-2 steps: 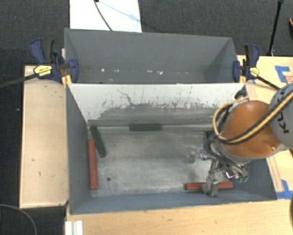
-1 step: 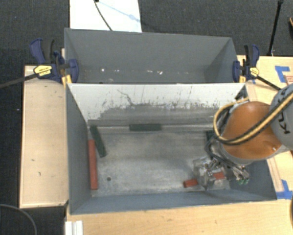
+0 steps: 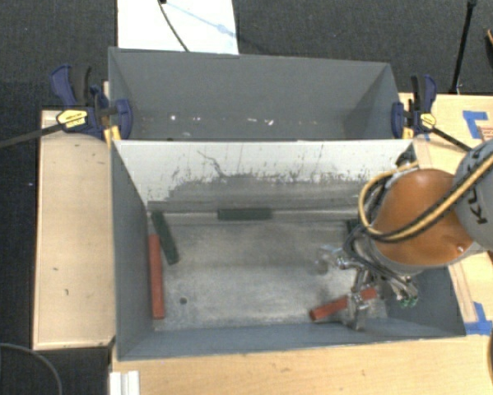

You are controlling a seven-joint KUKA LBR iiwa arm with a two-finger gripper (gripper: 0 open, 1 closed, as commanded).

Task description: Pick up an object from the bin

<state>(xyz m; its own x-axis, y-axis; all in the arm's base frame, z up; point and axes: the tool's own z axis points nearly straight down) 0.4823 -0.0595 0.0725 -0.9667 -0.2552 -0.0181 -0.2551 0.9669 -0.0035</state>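
Low at the bin's (image 3: 254, 262) near right, gripper (image 3: 359, 307) just beside a short red block (image 3: 328, 310); apart or together, cannot tell. Straddle its narrow width, clear of near wall.

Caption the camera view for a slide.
Gripper down at a short red block in the bin's front right; a red stick and a dark stick lie left.

The claw (image 3: 358, 306) overhangs a red bar (image 3: 327, 310) (near-right of bin (image 3: 132, 262)).
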